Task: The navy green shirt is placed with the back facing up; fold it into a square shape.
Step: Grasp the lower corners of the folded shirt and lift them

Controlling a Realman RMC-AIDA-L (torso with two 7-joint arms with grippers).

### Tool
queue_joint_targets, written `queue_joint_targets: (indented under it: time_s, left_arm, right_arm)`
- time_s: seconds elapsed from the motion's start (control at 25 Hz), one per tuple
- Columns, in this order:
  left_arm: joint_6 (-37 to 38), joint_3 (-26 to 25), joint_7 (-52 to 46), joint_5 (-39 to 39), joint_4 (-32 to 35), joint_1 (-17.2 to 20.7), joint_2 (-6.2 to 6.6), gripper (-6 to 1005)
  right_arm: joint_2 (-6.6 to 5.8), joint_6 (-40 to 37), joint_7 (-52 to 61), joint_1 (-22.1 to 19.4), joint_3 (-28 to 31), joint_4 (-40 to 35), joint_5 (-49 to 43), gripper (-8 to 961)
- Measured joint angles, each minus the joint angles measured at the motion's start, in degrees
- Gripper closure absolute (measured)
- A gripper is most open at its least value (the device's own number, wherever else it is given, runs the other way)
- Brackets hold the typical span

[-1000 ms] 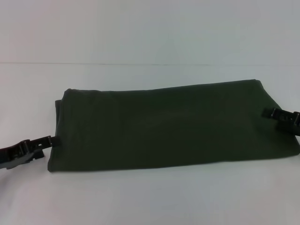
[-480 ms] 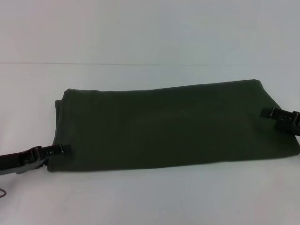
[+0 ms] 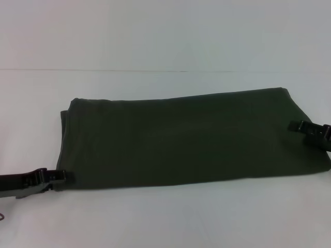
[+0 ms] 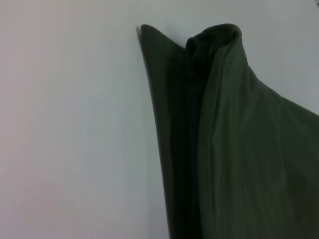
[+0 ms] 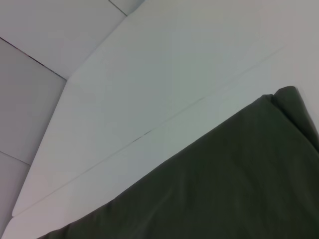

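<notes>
Left gripper [image 3: 58, 176] sits low at the shirt's [image 3: 181, 137] near-left corner, about 8 o'clock of the cloth in the head view, fingertips touching or just under the hem; can't tell whether it has pinched cloth or is only nosed against it. Right gripper [image 3: 306, 130] is on the right short edge at roughly 3 o'clock, tips over the fabric; grasp state there can't be told either. Judgement: the shirt is already a long band lying across the table [image 3: 165, 217], so the step in hand looks like getting corner holds to bring the near long edge over the far one. To do it well: get every layer in the pinch, not just the top one; the left wrist view shows several stacked plies with a rolled lip at the corner, and a partial grab would peel them apart. Lift just enough to clear, carry both held points together so the fold line stays straight, and land edge on edge. Right gripper is mid-edge, not at a corner, so that end may sag or skew when lifted. Material: soft matte dark olive cloth, no print, limp, faint creases along the folded edge; top face lies smooth and flat. Outline is a slightly skewed rectangle, far edge tilted. Table is plain white, smooth, with one thin seam line behind the shirt at 12 o'clock.
</notes>
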Motion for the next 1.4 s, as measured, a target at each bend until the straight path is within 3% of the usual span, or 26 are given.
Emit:
queue_joint_targets:
  time_s: [0.36,0.52,0.76,0.88,1.08,1.4]
  left_arm:
    - [0.61,0.12,0.36,-0.15,0.01,-0.12,0.08,544]
    - [0.75,0.20,0.41,-0.15,-0.07,-0.23,0.16,788]
    - [1.63,0.53,0.49,0.07,-0.07,-0.84,0.31,983]
    - [1.73,0.70,0.48,-0.06,0.04,-0.86,0.34,982]
    - [1.93,0.87,0.48,-0.12,0.00,-0.89,0.34,981]
    - [2.00,0.88,0.48,-0.13,0.02,-0.93,0.43,982]
  right_arm:
    - [-0.28,-0.22,0.01,-0.29,0.00,0.00,-0.01,65]
    - [-1.73,-1.25,6.72,0.43,-1.22,-2.43,-4.67,69]
    - [-4.53,-6.81,26.85,4.26,-3.80,-10.88,-21.01,75]
    - [-5.40,-9.34,30.91,6.71,-3.98,-12.11,-26.07,77]
    - [-5.57,-10.87,32.44,9.17,-4.16,-12.76,-30.57,82]
    - [-4.03,-8.65,32.05,9.28,-5.82,-12.10,-32.09,90]
